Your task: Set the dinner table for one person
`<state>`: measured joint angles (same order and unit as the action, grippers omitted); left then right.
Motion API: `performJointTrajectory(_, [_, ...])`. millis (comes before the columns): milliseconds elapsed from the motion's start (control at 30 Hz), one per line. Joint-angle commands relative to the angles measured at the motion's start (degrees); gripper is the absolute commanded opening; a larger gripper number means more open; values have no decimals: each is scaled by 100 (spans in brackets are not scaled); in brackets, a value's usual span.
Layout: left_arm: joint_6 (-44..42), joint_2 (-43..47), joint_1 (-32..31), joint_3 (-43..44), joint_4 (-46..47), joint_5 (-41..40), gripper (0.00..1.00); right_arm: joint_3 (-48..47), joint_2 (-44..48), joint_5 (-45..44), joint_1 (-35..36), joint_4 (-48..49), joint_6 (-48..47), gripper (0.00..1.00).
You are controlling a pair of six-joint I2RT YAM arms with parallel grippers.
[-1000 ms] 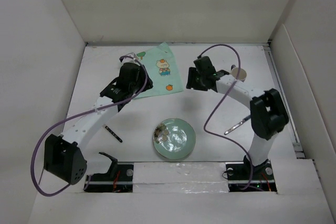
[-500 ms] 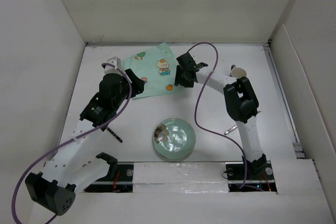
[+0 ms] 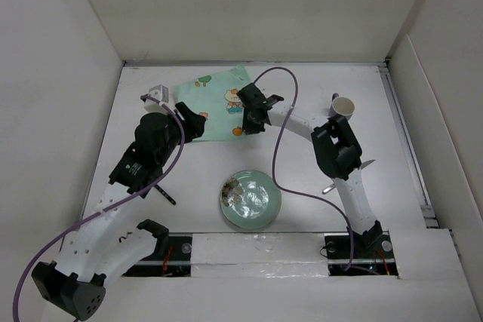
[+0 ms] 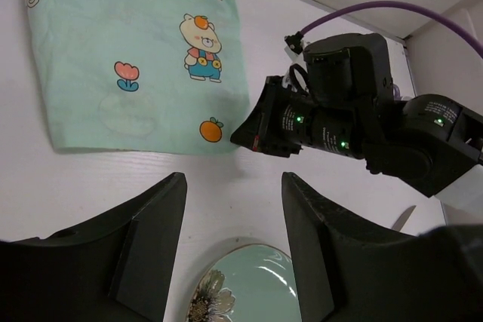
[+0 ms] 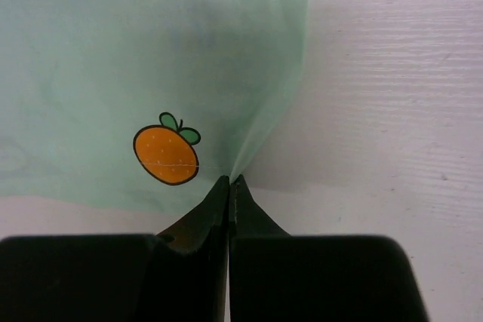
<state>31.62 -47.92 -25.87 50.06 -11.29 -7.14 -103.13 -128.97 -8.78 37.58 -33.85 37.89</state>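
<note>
Top external view: we judged the setting barely begun, with the right gripper (image 5: 229, 180) pinched shut on the mint-green cartoon-print cloth mat (image 3: 215, 99) just left of centre on the white matte dinner table (image 3: 204, 179), the left gripper (image 4: 234, 182) apart and empty, and the pale-green round plate (image 3: 264, 201) unplaced.

A robot test bench in a lab, laid out with a few pieces of tableware.

A plain white table (image 3: 196, 179) is boxed in on three sides by white panels (image 3: 249, 5). A left arm (image 3: 147, 148) and a right arm (image 3: 336, 148) are mounted on either side of a white strip (image 3: 256, 250) at its near edge, and a purple cable (image 4: 392, 7) loops loose above the surface. The household things are few: a green plate (image 3: 251, 199), a small cup (image 3: 343, 105), a cartoon-print cloth mat (image 3: 215, 103) and two pieces of cutlery.
</note>
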Motion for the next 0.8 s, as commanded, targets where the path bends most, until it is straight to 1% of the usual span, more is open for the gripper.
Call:
performJointTrajectory(0, [-147, 125, 20, 100, 285, -24, 50, -478, 204, -11, 30, 307, 34, 0])
performJointTrajectory(100, [-138, 125, 20, 196, 233, -165, 50, -1005, 547, 506, 82, 948, -88, 0])
performJointTrajectory(167, [-164, 90, 20, 389, 180, -383, 50, -2266, 653, 832, 83, 1213, -176, 0])
performJointTrajectory(200, [-199, 64, 20, 477, 162, -455, 50, -2273, 680, 825, 83, 1214, -203, 0])
performJointTrajectory(233, [-217, 29, 20, 574, 84, -534, 50, -2943, 706, 1077, 83, 1301, -238, 0])
performJointTrajectory(267, [-235, -32, 20, 688, 48, -674, 51, -3237, 758, 1158, 83, 1345, -273, 0])
performJointTrajectory(333, [-252, -68, 20, 891, 65, -736, 50, -3546, 1109, 1290, -22, 1651, -291, 0])
performJointTrajectory(367, [-261, -120, 20, 952, 83, -728, 50, -3495, 1293, 1352, -93, 1784, -273, 0])
performJointTrajectory(400, [-270, -147, 20, 1066, 74, -719, 50, -3347, 1513, 1396, -293, 1889, -247, 0])
performJointTrajectory(433, [-305, -200, 20, 1137, 83, -702, 50, -3171, 1959, 1414, -417, 2004, -230, 0])
performJointTrajectory(500, [-366, -366, 20, 1286, 92, -614, 52, -2486, 2392, 1423, -698, 1970, -229, 0])
performJointTrajectory(533, [-401, -515, 20, 1321, 109, -561, 53, -2136, 2864, 1414, -987, 1909, -247, 0])
performJointTrajectory(567, [-419, -586, 20, 1348, 101, -378, 54, -1714, 3147, 1405, -1129, 1943, -282, 0])
performJointTrajectory(600, [-411, -682, 20, 1400, 83, -315, 54, -701, 3411, 1483, -1270, 2013, -291, 0])
performJointTrajectory(633, [-393, -762, 20, 1383, 92, -202, 54, -177, 3674, 1597, -1541, 2083, -282, 0])
performJointTrajectory(667, [-393, -928, 20, 1357, 83, 34, 54, 315, 4173, 1685, -1674, 2136, -273, 0])
performJointTrajectory(700, [-384, -1043, 20, 1296, 66, 115, 54, 1303, 4422, 1660, -1780, 2180, -282, 0])
performJointTrajectory(767, [-393, -1375, -32, 1234, -66, 326, 55, 2170, 5062, 1616, -2079, 2189, -273, 0])
